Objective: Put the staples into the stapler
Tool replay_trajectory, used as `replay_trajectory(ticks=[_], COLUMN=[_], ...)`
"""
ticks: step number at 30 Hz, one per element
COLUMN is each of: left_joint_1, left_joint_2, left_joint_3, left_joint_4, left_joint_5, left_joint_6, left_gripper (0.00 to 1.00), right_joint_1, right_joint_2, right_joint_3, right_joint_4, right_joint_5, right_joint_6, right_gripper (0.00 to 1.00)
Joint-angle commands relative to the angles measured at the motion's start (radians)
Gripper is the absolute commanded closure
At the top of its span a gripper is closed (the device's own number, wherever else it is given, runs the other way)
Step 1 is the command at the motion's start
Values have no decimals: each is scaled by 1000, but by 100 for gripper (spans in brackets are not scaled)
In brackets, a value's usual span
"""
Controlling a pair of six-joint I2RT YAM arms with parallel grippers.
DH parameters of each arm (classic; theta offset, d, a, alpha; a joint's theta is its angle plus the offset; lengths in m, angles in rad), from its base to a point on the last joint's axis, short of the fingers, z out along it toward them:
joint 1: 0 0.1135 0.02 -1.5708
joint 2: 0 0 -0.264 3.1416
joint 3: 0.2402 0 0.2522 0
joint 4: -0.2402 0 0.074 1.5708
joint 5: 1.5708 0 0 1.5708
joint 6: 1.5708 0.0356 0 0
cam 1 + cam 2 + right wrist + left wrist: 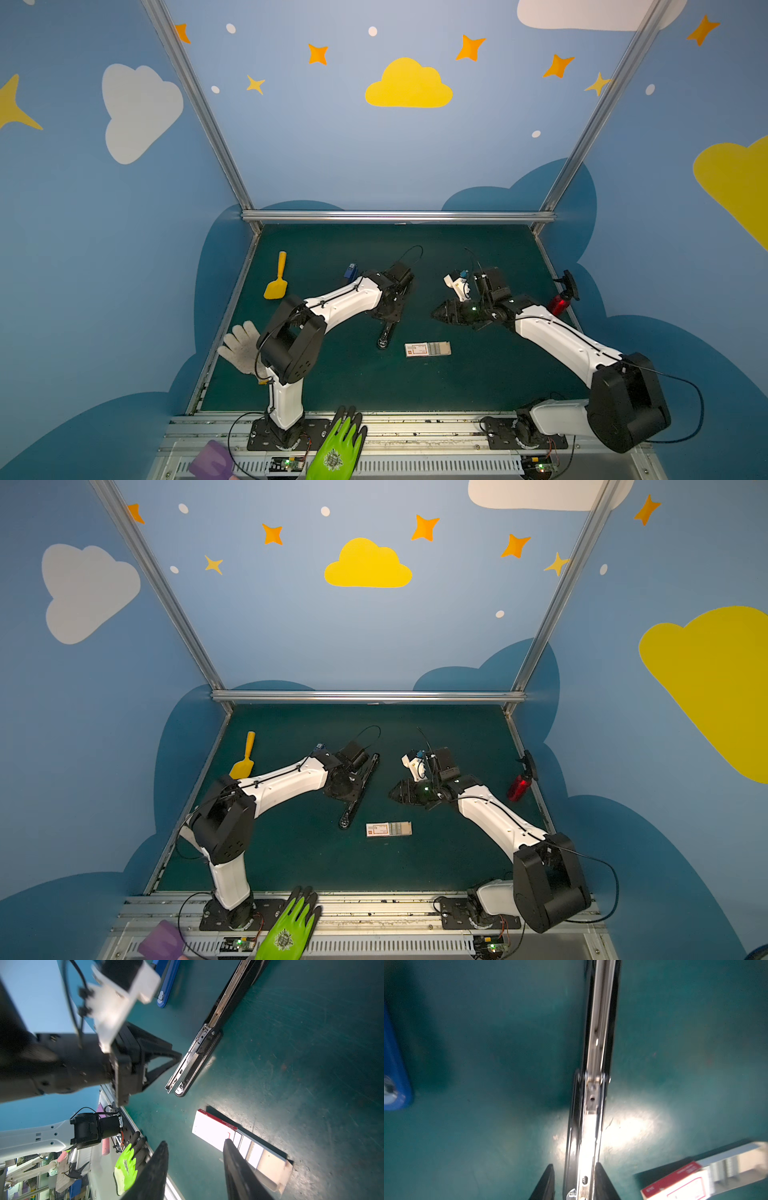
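The black stapler (pixel 360 789) lies folded out flat on the green mat, with its silvery magazine rail (pixel 599 1022) facing up. My left gripper (pixel 574 1164) points down over one end of it and is open. One of its fingers (pixel 601 1178) lies against the rail's edge, and the other stands off with a gap. The white box of staples (pixel 428 349) with a red label lies near the stapler, slid partly open. Grey strips show in its tray (pixel 247 1147). My right gripper (pixel 195 1145) hovers over the mat beside the box, open, with nothing between its fingers.
A blue stapler-like object (pixel 350 271) lies just behind my left wrist. A yellow scoop (pixel 276 286) sits at the left, and a red bottle with a black trigger (pixel 559 303) at the right edge. A white glove (pixel 241 345) and a green glove (pixel 338 444) lie near the arm bases.
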Motion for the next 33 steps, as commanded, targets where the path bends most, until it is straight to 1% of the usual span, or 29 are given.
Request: replay_trajectory(ticks=[1, 7, 13, 19, 28, 33], left_joint_1=[20, 25, 25, 23, 14, 4], left_joint_2=[40, 115, 153, 170, 126, 125], left_joint_3=[51, 112, 132, 109, 16, -3], left_joint_4=[-14, -19, -24, -28, -35, -61], left_joint_5=[2, -4, -14, -21, 2, 22], left_joint_6=[16, 38, 51, 60, 55, 60], left_gripper=[66, 66, 65, 66, 70, 72], right_joint_1=[2, 1, -2, -5, -9, -8], right_joint_2=[-25, -36, -42, -50, -45, -46], right_joint_3=[-19, -22, -21, -18, -13, -13], right_joint_4=[8, -2, -12, -21, -17, -16], right_joint_5=[9, 16, 16, 19, 16, 24], right_joint_6=[4, -2, -9, -13, -11, -8], right_gripper=[56, 56, 56, 56, 56, 56])
